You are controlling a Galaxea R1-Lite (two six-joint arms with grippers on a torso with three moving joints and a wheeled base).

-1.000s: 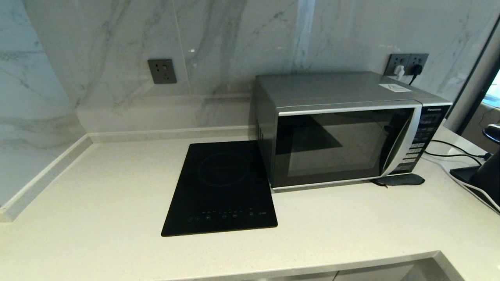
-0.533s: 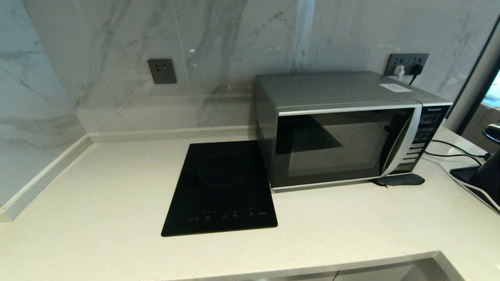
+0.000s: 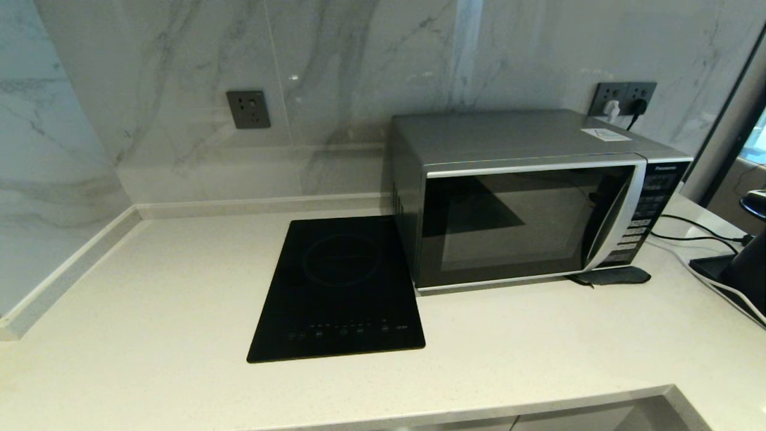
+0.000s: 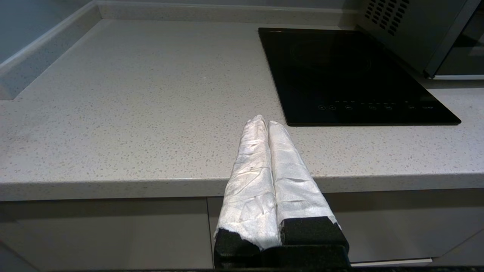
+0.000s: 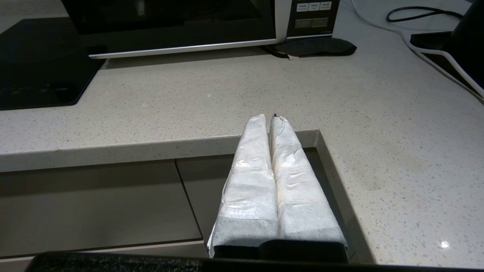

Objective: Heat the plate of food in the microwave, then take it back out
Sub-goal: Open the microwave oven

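You're looking at a pale speckled stone countertop (image 3: 149, 335) running in an L, with grey cabinet fronts (image 4: 106, 230) sitting under its front edge. Both arms are parking low in front of that edge, out of the head view. Your left gripper (image 4: 263, 121) is hanging just over the counter lip, white-wrapped fingers (image 4: 249, 166) pressing together, nothing between them. Your right gripper (image 5: 267, 118) is hovering at the inner corner of the counter, its wrapped fingers (image 5: 295, 177) also lying closed against each other, holding nothing.

Further in, a flat black induction hob (image 3: 338, 287) is lying on the counter, ahead and to the right of the left gripper. The microwave (image 3: 526, 197) is standing just beside the hob on its right, door closed, dark glass reflecting the room, button panel (image 3: 646, 209) on its right side. It's sitting well apart from both grippers. A dark flat pad (image 3: 613, 275) is lying at its front right corner. The plate of food isn't showing in any view; you can't tell through the glass whether it's inside.

Far right, black cables (image 3: 694, 230) are trailing to a dark appliance (image 3: 742, 269). Behind, a marble wall is carrying a grey socket (image 3: 248, 109) and a second outlet (image 3: 622, 99) with plugs in.
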